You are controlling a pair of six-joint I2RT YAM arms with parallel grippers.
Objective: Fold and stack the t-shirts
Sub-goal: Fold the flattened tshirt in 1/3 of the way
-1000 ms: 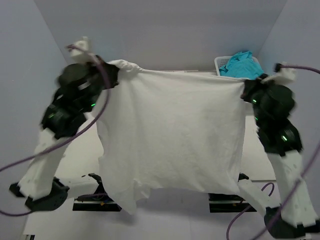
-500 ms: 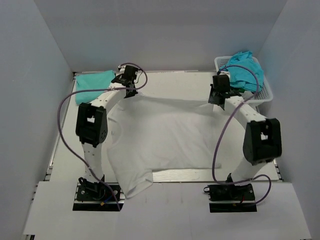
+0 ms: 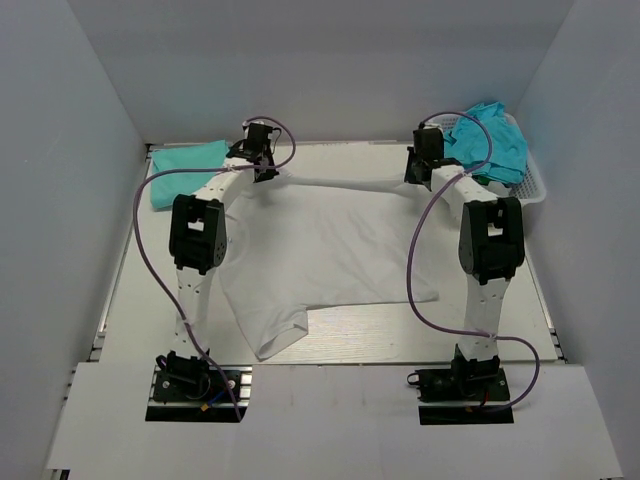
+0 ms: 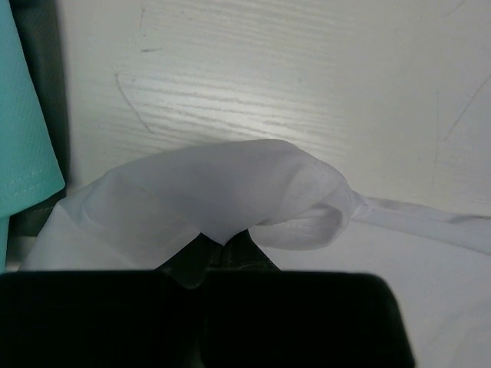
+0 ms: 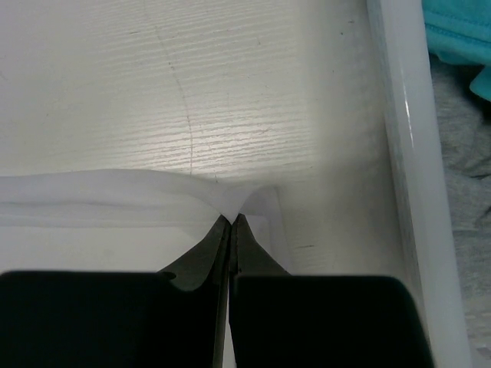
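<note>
**Top external view.** 1 plain white t-shirt (image 3: 320, 255) of soft cloth lies spread on the pale wood-grain table (image 3: 380, 335), between the 2 arms. Its far edge is drawn into a taut, straight band that runs from the left gripper (image 3: 262, 162) to the right gripper (image 3: 420, 168). Each gripper holds 1 end of that band. 1 sleeve points toward the near-left corner. 1 folded teal t-shirt (image 3: 188, 165) lies flat at the far-left corner, near the left gripper and apart from the white t-shirt. A white plastic lattice basket (image 3: 533, 188) stands at the far-right corner, with a heap of teal cloth (image 3: 490, 140) in it, near the right gripper.

**Left wrist view.** The left gripper (image 4: 222, 244) has its dark fingers (image 4: 188, 262) clamped on a bunched fold of the white t-shirt (image 4: 222, 184), which drapes over the tips. A narrow taut strip of the same cloth leads off to the right. The folded teal t-shirt (image 4: 23, 130) shows at the left edge, above the table (image 4: 307, 77).

**Right wrist view.** The right gripper (image 5: 231, 224) has its 2 fingers (image 5: 196, 259) pressed together with no gap, pinching a small peak of the white t-shirt (image 5: 115, 195). The white basket (image 5: 406, 153) wall stands just to the right, and the teal cloth (image 5: 460, 31) shows beyond it.
</note>
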